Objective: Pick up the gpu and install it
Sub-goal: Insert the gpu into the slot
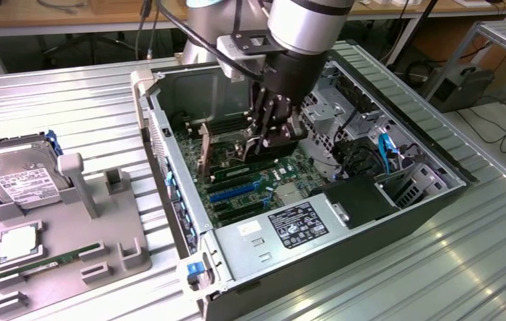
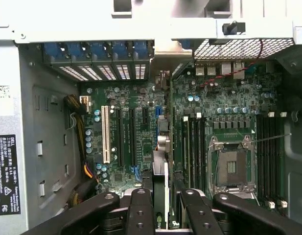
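My gripper reaches down into the open computer case, over the green motherboard. It is shut on the gpu, a dark card held on edge between the black fingers. In the wrist view the gpu runs edge-on away from my gripper toward the rear bracket openings. It hangs just above the black expansion slots, between them and the memory slots. I cannot tell whether its lower edge touches a slot.
An empty processor socket lies beside the memory slots. The labelled power supply and the drive cage crowd the case. On the exterior view's left, a grey fixture carries a hard drive, a memory stick and a processor chip.
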Tool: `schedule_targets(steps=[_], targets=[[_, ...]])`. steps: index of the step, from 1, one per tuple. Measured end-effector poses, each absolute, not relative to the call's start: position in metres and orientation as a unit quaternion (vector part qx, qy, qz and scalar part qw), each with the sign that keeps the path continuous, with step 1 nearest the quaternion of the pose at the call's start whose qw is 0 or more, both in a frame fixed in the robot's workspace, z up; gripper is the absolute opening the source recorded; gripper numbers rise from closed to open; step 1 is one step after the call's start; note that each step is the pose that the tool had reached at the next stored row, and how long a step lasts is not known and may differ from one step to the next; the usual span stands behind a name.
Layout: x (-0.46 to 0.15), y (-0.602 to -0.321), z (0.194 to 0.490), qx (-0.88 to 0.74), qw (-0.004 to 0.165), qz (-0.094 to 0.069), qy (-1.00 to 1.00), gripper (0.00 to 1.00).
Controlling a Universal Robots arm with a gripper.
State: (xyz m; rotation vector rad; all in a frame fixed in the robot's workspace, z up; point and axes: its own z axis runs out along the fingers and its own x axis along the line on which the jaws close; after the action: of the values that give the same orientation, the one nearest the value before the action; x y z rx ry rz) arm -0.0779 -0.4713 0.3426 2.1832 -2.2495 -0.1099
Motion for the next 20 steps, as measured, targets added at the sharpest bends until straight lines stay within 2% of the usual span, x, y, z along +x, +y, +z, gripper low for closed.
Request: schedule_targets(steps=[20], targets=[[-0.081, -0.472, 0.306, 0.699, -0.006, -0.027, -0.715, 0.26]])
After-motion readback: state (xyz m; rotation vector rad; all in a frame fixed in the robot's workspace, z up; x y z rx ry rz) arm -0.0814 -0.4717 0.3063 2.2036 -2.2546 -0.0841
